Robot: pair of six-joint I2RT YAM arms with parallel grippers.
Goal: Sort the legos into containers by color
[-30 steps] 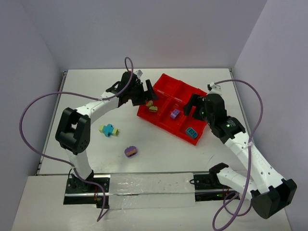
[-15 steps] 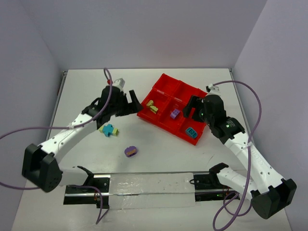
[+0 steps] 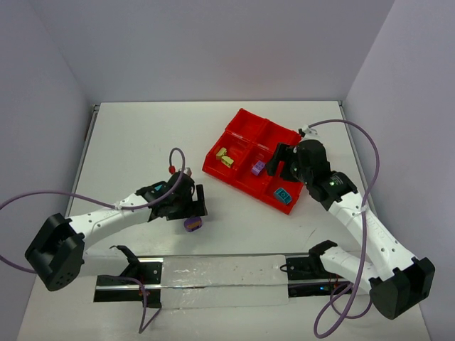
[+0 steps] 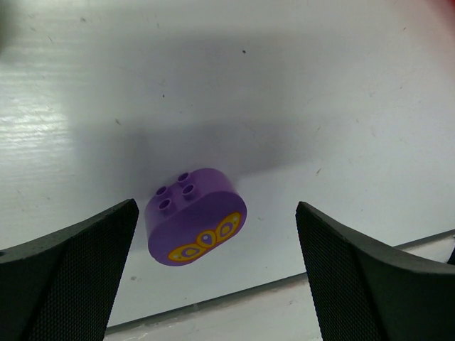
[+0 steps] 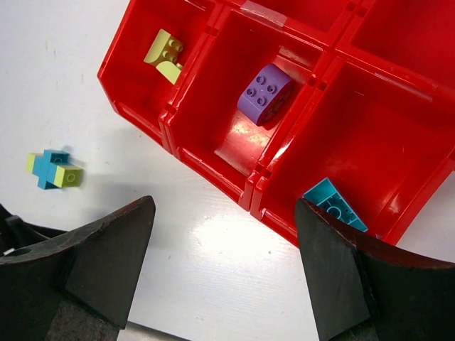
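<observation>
Currently 4 legos (image 5: 264, 94) lie in the red tray (image 5: 384, 121), 2 on the table (image 3: 142, 135); left gripper (image 4: 215, 209) and right gripper (image 5: 224, 206) spread.

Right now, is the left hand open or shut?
Open. On the left hand, the fingers stand wide apart, and the purple brick sits on the table between them, touching neither.

The white bench (image 3: 142, 135) carries a red tray (image 3: 249, 128), a purple brick (image 3: 193, 224) and a teal-and-yellow stack (image 5: 53, 169), all apart.
</observation>
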